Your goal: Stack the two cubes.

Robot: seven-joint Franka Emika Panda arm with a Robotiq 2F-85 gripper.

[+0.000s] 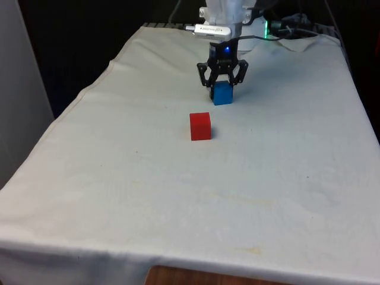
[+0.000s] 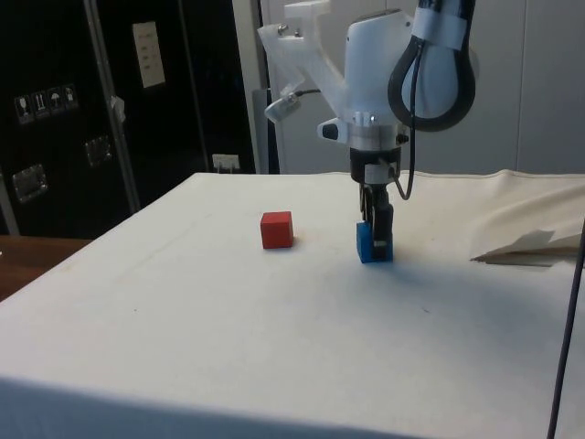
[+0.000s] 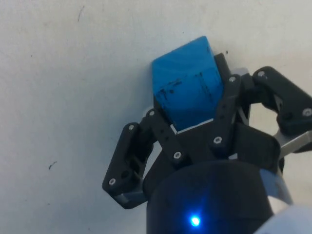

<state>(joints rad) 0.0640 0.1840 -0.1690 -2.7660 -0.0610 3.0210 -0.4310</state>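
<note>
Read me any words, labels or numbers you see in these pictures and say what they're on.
None can be read.
Paper notice on the dark cabinet: print too small.
Small symbol stickers on the cabinet: blurred.
Blue cube: dark scuffs, no lettering.
Red cube: no markings.

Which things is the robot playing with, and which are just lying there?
For the job:
- blue cube, between the fingers of the gripper
- red cube, apart from it on the cloth

Just lying about:
- crumpled cloth at the table's edge
- cables by the robot's base
</note>
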